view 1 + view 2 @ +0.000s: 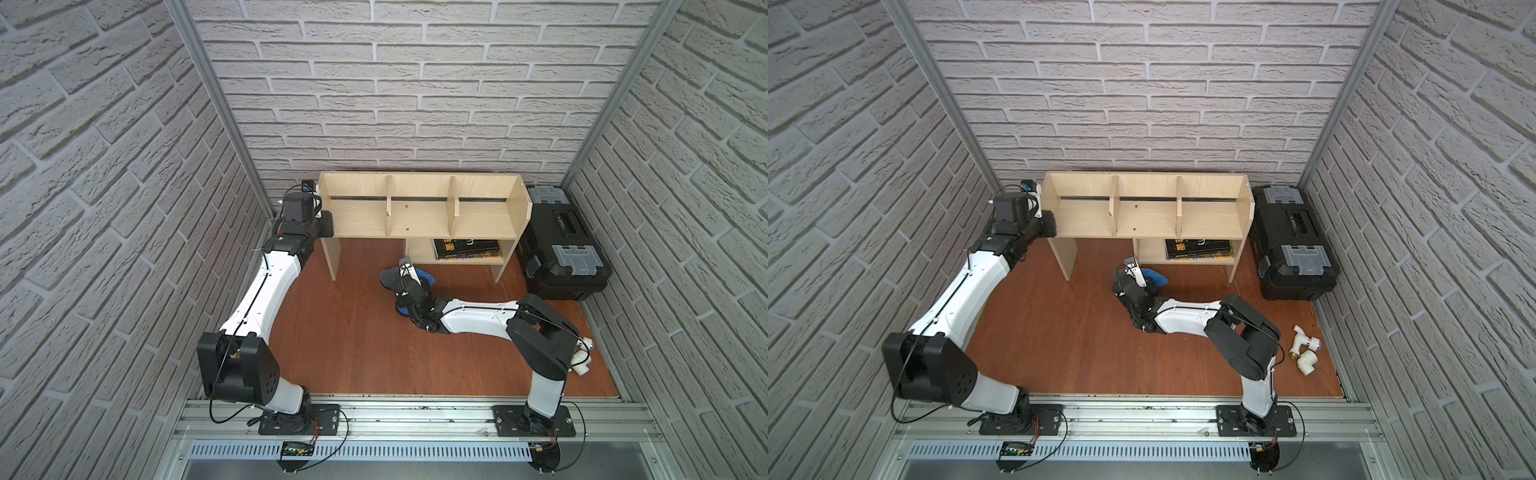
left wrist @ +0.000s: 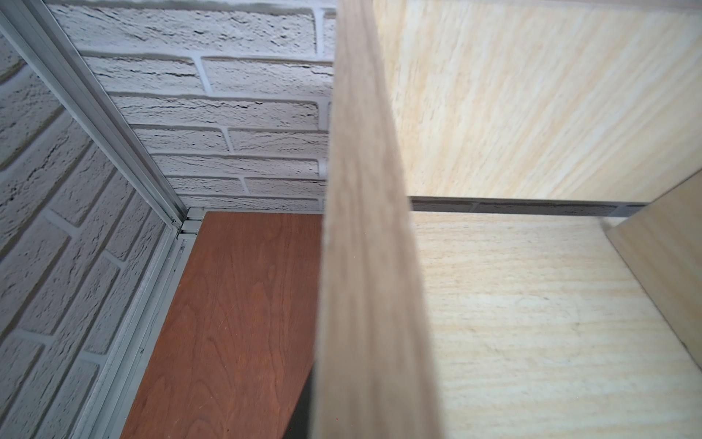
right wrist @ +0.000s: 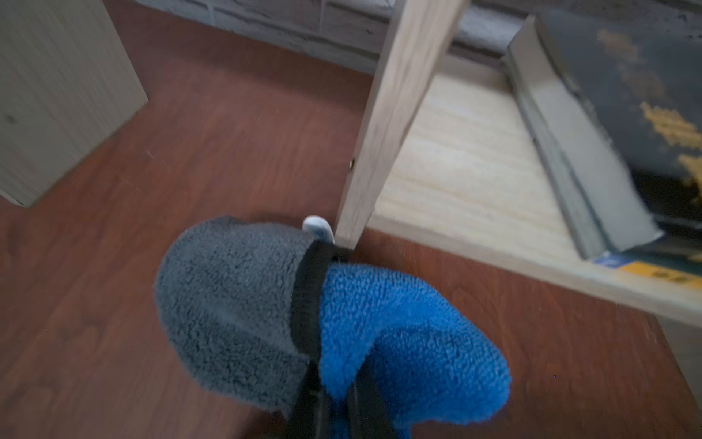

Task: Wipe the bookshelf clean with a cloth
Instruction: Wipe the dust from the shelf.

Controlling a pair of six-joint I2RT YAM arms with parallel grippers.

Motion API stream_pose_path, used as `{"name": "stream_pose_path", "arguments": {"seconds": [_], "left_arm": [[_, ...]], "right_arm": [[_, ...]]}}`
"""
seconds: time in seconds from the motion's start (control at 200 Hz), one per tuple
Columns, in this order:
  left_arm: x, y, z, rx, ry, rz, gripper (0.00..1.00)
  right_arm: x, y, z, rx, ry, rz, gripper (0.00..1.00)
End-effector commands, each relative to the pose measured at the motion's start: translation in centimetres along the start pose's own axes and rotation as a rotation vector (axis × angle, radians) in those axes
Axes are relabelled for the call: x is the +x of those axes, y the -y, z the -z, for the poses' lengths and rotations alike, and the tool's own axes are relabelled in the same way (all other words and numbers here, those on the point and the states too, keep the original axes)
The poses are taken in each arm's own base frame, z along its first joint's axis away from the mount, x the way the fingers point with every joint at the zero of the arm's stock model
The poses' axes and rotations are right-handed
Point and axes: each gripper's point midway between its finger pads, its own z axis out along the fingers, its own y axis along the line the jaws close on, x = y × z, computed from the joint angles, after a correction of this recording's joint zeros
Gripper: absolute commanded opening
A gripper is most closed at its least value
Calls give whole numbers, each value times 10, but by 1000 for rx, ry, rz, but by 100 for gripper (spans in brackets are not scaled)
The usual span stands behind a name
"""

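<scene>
Just in front of the bookshelf's [image 1: 419,208] lower shelf [image 1: 457,261], the blue-and-grey cloth [image 3: 334,323] hangs bunched from the right end effector [image 3: 338,403], which is clamped tight on it over the red-brown bench [image 1: 353,345]. A black book [image 1: 465,248] lies on that shelf. The left end effector [image 1: 327,225] sits closed at the bookshelf's left side panel, and a black toolbox [image 1: 561,245] stands beside its right end.

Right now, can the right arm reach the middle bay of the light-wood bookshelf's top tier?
Probably yes: that middle bay is open above and in front, and the right hand, shut on the blue-and-grey cloth, sits just in front, lower down.
</scene>
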Motion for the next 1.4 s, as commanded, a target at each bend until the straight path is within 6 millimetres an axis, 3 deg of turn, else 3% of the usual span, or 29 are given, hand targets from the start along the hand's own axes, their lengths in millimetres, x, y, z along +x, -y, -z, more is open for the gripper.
{"name": "stream_pose_path", "arguments": {"seconds": [0.0,0.325,0.48,0.595,0.86,0.89,1.15,1.395], "left_arm": [[20,-1,-4,5,-77,78,0],[20,-3,-4,-1,-77,79,0],[19,-3,-4,-2,-76,78,0],[20,-2,-5,5,-78,79,0],[17,-3,-3,10,-72,91,0],[17,-3,-3,11,-71,90,0],[14,-5,-1,28,-60,124,0],[13,-3,-1,40,-56,135,0]], "right_arm": [[-38,-8,7,-27,110,-84,3],[-131,-13,27,1,300,-44,3],[-144,-3,25,106,332,-6,3],[-154,-29,38,-2,372,35,2],[-205,-86,70,-166,483,66,3],[-197,-99,61,-189,462,75,3],[-199,-153,49,-339,490,-20,3],[-150,-197,9,-441,359,-77,3]]}}
